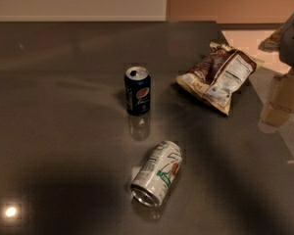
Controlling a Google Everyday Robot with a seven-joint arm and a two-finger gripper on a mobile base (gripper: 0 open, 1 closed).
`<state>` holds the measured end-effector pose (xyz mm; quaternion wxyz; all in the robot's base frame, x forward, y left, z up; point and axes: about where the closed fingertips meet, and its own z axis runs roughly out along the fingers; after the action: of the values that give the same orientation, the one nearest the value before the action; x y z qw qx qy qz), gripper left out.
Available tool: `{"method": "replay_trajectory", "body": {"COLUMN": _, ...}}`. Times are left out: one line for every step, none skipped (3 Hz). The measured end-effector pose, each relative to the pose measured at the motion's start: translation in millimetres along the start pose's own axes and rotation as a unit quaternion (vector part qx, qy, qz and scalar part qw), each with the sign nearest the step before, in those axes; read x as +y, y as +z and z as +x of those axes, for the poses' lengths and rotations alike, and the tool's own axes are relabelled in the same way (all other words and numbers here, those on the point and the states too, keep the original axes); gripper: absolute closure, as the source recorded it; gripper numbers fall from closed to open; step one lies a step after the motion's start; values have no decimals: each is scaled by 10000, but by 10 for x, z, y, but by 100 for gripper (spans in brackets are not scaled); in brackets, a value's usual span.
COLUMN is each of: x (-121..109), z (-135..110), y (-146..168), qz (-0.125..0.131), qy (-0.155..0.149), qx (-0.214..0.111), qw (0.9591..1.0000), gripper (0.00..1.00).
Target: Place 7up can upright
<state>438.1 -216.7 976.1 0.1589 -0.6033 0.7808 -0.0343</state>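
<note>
7up can (158, 179) lying sideways at 6 o'clock of bench (49, 131), awaiting righting.
Tool (281, 99) at 3 o'clock, well apart, presumably pre-approach; fully open.

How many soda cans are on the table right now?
2. The 7up can lies on its side near the front centre; the Pepsi can stands upright behind it, left of the chip bag. None looks hidden. The gripper is at the right edge, touching neither.
</note>
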Motion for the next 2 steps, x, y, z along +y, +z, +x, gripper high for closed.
{"method": "replay_trajectory", "body": {"x": 0, "z": 0, "y": 0, "qz": 1, "qy": 0, "qx": 0, "qw": 10000, "gripper": 0}}
{"method": "replay_trajectory", "body": {"x": -34, "z": -141, "y": 23, "qz": -81, "qy": -222, "qx": -42, "qw": 9997, "gripper": 0}}
